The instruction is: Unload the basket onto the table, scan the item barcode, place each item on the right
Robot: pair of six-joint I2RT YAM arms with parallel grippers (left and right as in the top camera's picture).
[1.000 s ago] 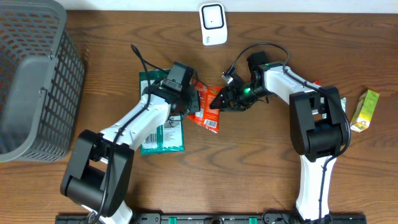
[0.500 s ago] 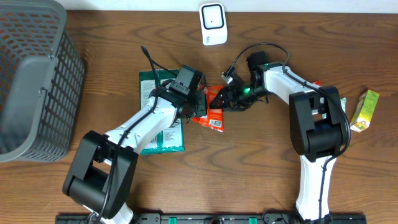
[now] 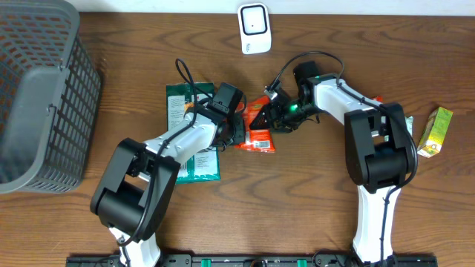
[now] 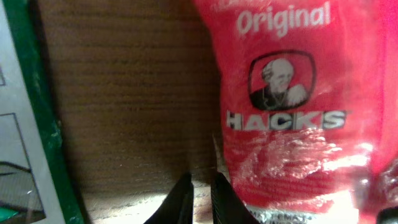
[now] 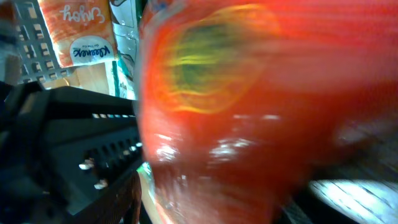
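My white-and-black left arm (image 3: 174, 144) reaches up and to the right from its base at the near edge, with the wrist angled toward the centre. On the wrist camera the black left gripper (image 3: 239, 132) shows its two dark fingertips (image 4: 178, 200) almost together, only a thin slit between them. The right arm (image 3: 349, 100) rises from its base and bends left. Its black right gripper (image 3: 273, 117) faces the left one, close beside it. Its jaws stand part open.

White-shelled left arm (image 3: 172, 144) and right arm (image 3: 349, 100), black joints, looping black cables (image 3: 315, 55), green wrist light (image 3: 293, 108).
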